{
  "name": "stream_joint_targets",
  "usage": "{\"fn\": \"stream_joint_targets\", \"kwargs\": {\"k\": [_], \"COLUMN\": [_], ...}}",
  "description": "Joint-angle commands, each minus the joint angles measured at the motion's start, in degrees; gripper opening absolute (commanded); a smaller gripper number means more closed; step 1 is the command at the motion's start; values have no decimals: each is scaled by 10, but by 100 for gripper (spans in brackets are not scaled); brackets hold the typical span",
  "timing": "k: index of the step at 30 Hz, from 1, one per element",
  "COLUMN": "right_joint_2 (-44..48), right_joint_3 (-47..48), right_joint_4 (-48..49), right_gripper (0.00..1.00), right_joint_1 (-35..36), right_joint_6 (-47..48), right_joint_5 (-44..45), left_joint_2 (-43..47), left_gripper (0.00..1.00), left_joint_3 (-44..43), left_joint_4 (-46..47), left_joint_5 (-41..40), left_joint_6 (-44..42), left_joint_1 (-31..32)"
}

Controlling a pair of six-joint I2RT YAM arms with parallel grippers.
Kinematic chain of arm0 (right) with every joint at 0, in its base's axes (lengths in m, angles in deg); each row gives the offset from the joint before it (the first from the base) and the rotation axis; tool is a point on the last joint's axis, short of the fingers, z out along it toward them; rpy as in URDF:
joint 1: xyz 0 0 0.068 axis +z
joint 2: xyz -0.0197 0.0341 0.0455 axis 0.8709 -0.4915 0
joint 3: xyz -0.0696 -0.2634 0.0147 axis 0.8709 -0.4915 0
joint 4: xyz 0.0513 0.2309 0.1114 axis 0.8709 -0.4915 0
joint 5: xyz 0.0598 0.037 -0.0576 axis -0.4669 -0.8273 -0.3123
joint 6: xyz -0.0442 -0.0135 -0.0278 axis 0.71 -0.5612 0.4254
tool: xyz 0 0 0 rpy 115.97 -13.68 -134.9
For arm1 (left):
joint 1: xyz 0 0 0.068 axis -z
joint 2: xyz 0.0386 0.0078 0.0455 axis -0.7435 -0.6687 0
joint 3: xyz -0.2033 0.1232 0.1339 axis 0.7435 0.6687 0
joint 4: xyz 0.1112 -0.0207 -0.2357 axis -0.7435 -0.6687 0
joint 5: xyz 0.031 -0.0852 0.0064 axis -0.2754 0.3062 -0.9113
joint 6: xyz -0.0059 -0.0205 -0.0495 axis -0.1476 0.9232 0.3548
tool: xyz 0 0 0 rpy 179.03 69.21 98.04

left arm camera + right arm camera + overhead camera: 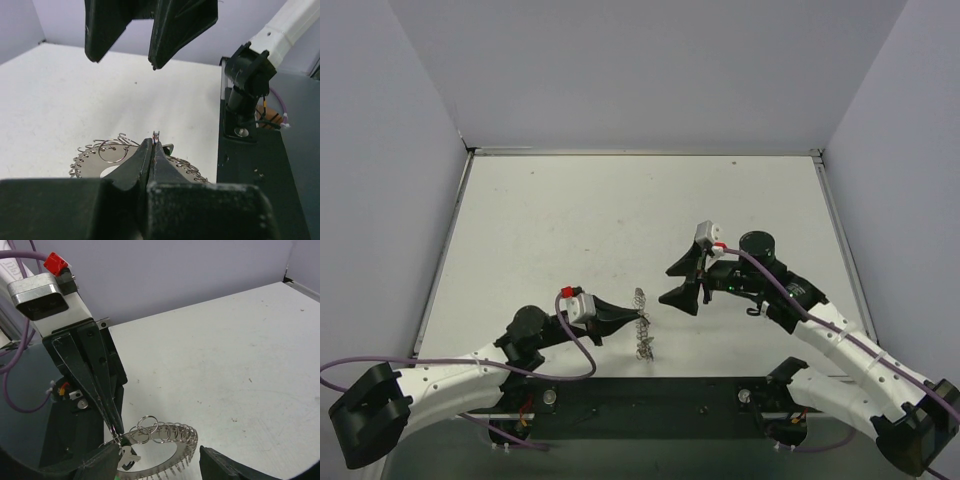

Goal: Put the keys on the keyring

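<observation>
Two grippers meet over one large silvery metal keyring [172,450] with a jagged, coil-like rim. Left gripper [634,321]: jaws pressed fully together, no gap between them, their tips pinching the near part of the keyring's rim. The keyring sits just beyond the black base plate [650,395], over the pale table [580,220]. It shows as a thin, spring-like line from overhead and as a broad ellipse in both wrist views. Right gripper [666,285]: jaws spread wide, holding nothing, just beside the keyring but apart from it.

Small round wire loops [145,426] crowd the rim near the pinch. No key can be made out for certain among them; a small silvery piece hangs at the inner edge, too small to name. The left fingers hide the near half of the keyring in the left wrist view, and the frame edge cuts off its lower rim in the right wrist view. It is held clear of the table.

Left arm: stretched low along the near edge, reaching rightward. Right arm: bent at the elbow, its wrist turned leftward towards the left gripper.
</observation>
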Motion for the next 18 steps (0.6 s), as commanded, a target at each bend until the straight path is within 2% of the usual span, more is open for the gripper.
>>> {"fn": "stream_joint_targets", "kwargs": {"k": [1,9,18], "right_joint_2": [-3,-32,-31], "right_joint_3": [31,48,55], "right_joint_4": [37,42,55], "right_gripper": [62,53,47], "right_joint_1": [-1,9,26], "right_joint_6": [-57,-84,-101], "right_joint_5": [-65,-120,-138], "left_joint_2": [-6,-25,-52], "left_gripper": [0,0,0], "left_joint_3": [12,17,4], "left_joint_4": [214,305,327], "left_joint_5": [-8,7,12], "left_joint_6": [24,39,43], "left_joint_1": [-3,-8,-10]}}
